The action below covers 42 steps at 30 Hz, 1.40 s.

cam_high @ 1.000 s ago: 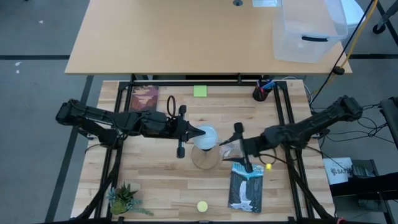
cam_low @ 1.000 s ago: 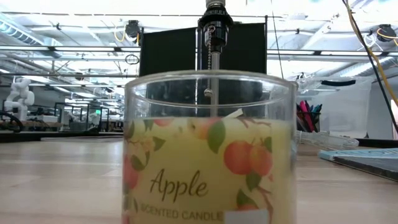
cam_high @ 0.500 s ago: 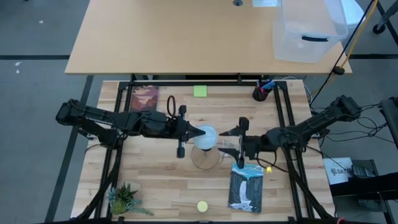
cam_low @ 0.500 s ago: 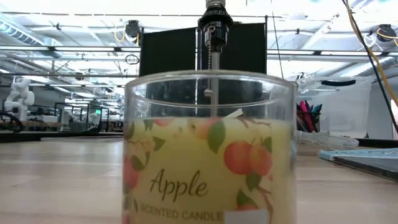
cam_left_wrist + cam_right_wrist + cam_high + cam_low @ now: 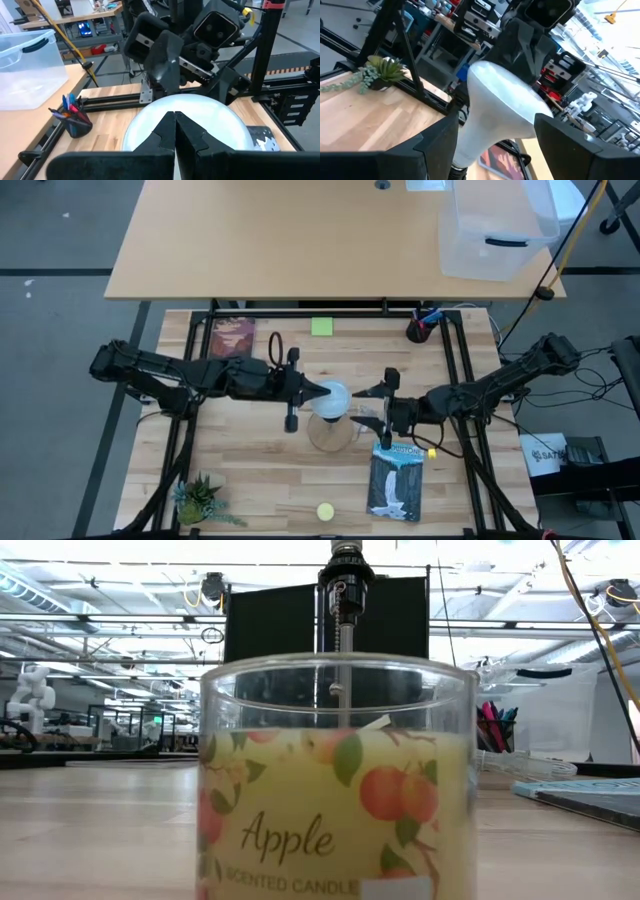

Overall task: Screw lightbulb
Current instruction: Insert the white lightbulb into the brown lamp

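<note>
High view: we had the lightbulb (image 5: 331,398) standing mid-table over its wooden base (image 5: 329,432). The left gripper (image 5: 322,392), pinched shut, pressed the globe, probably steadying it. The right gripper (image 5: 366,406) sat beside it.

Right wrist view showed what overhead couldn't: fingers (image 5: 438,138) spread just short of the bulb, gaps visible, not clamped.

Low view: only a candle jar (image 5: 338,780).

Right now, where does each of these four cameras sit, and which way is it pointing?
High view: overhead, looking straight down at the table, both arms and the lightbulb.
Low view: at tabletop height, looking level across; an apple candle jar fills it, no arm clearly shown.
Left wrist view: on the left arm, past the shut left gripper resting on the bulb.
Right wrist view: on the right arm, between the open right gripper.
Both wrist views share the bulb.
</note>
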Each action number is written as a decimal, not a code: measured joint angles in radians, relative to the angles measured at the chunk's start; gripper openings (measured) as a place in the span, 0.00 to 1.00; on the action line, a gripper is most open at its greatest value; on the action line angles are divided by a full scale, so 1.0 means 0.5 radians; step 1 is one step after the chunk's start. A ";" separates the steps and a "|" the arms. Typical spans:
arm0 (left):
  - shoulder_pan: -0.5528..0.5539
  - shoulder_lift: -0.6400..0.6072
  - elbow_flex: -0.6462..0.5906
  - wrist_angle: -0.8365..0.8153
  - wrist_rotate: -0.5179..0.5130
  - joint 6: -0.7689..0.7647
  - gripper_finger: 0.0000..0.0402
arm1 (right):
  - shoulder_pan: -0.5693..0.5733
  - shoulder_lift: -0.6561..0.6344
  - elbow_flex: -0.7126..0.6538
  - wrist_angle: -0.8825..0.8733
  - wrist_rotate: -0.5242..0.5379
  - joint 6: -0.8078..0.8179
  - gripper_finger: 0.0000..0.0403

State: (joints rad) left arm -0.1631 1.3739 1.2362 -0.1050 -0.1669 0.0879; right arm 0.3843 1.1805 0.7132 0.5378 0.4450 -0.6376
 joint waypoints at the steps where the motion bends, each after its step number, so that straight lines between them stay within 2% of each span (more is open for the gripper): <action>1: 0.002 0.000 0.000 0.001 0.000 0.000 0.00 | 0.000 0.000 0.000 0.021 -0.001 -0.014 0.64; 6: 0.007 0.000 0.000 0.001 0.000 0.001 0.00 | 0.000 0.000 0.000 0.038 -0.006 -0.026 0.64; 11: 0.008 0.001 -0.001 0.014 0.001 0.007 0.00 | 0.000 0.001 0.000 0.015 -0.119 -0.023 0.64; 18: 0.008 0.002 -0.002 0.022 0.000 0.027 0.00 | -0.031 0.001 0.000 0.113 -0.064 -0.033 0.64; 20: 0.008 0.002 -0.002 0.025 0.000 0.028 0.00 | -0.070 0.001 0.000 0.198 0.004 0.026 0.64; 22: 0.008 0.001 -0.002 0.021 -0.011 0.030 0.00 | -0.120 -0.001 0.000 0.220 -0.038 0.130 0.64; 29: 0.008 0.002 -0.002 0.031 -0.008 0.029 0.00 | -0.258 0.000 0.000 0.128 -0.409 0.591 0.64; 42: 0.007 0.001 -0.002 0.027 0.002 0.043 0.00 | -0.234 0.052 0.004 0.121 -0.413 0.664 0.64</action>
State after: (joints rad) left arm -0.1596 1.3743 1.2350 -0.0916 -0.1661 0.1095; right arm 0.2673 1.2064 0.7151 0.5983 0.2383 -0.3054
